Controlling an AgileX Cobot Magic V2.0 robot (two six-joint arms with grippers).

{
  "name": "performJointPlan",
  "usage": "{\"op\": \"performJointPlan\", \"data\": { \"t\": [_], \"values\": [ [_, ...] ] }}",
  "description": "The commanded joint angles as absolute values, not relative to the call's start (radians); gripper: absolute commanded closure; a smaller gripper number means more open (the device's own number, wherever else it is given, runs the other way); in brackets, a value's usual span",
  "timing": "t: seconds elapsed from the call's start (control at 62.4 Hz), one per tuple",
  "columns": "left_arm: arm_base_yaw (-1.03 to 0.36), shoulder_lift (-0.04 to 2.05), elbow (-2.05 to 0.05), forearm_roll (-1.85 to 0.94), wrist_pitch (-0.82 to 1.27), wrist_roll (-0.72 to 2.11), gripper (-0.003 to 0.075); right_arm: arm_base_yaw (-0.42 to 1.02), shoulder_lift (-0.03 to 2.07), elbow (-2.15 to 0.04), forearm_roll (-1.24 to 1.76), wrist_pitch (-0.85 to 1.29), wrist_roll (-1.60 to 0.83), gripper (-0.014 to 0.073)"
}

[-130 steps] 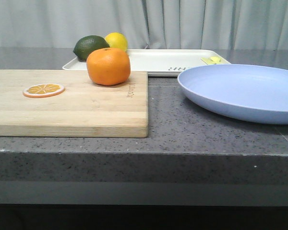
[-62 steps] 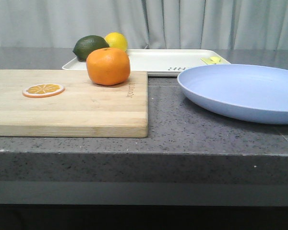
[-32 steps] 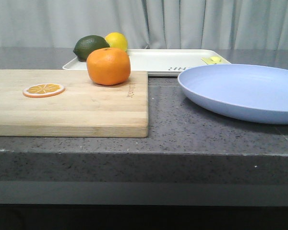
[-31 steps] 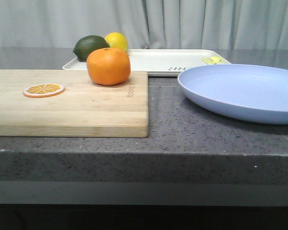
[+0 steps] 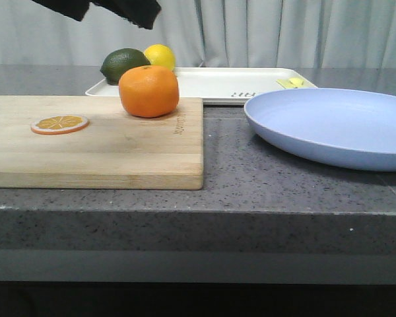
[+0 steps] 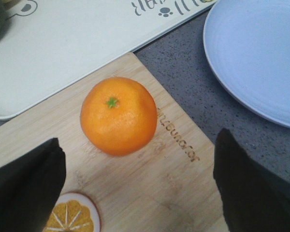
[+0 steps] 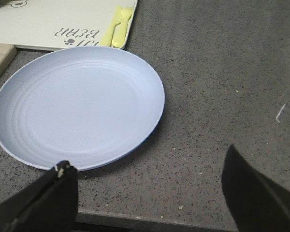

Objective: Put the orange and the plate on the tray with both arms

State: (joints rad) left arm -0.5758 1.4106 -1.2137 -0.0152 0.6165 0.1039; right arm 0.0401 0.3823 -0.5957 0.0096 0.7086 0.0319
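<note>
The orange (image 5: 149, 91) sits on the far right part of a wooden cutting board (image 5: 119, 152); it also shows in the left wrist view (image 6: 119, 115). My left gripper (image 6: 137, 183) is open and empty, high above the board near the orange; its dark fingers (image 5: 129, 11) show at the top of the front view. The pale blue plate (image 5: 333, 125) lies on the counter at the right, also in the right wrist view (image 7: 77, 106). My right gripper (image 7: 150, 193) is open and empty above the counter's front edge, beside the plate. The cream tray (image 5: 218, 82) lies behind both.
A dark green lime (image 5: 123, 65) and a yellow lemon (image 5: 160, 56) lie on the tray's far left corner. Two small yellow utensils lie at the tray's right end. An orange slice (image 5: 60, 123) lies on the board's left. Grey curtain behind.
My left gripper's fingers have come into the top left of the front view, above the orange. The orange, plate and tray have not moved.
</note>
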Motion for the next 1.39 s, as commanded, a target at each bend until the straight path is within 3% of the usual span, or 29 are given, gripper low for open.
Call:
{"op": "performJointPlan", "data": {
  "t": [0.0, 0.48, 1.041, 1.281, 1.377],
  "values": [
    [-0.582, 1.443, -1.304, 0.0, 0.59, 0.103, 0.011, 0.042, 0.398, -0.631, 0.006, 0.638, 0.02, -0.002],
    [-0.582, 1.717, -1.508, 0.046, 0.641, 0.103, 0.011, 0.042, 0.398, -0.631, 0.006, 0.638, 0.02, -0.002],
    [-0.582, 1.777, -1.51, 0.042, 0.666, 0.097, 0.0118, 0.042, 0.398, -0.631, 0.006, 0.638, 0.02, -0.002],
    [-0.582, 1.777, -1.51, 0.042, 0.664, 0.097, 0.0271, 0.042, 0.398, -0.631, 0.006, 0.638, 0.02, -0.002],
    [-0.582, 1.773, -1.512, 0.042, 0.664, 0.097, 0.0297, 0.042, 0.398, -0.631, 0.006, 0.638, 0.02, -0.002]
  ]
}}
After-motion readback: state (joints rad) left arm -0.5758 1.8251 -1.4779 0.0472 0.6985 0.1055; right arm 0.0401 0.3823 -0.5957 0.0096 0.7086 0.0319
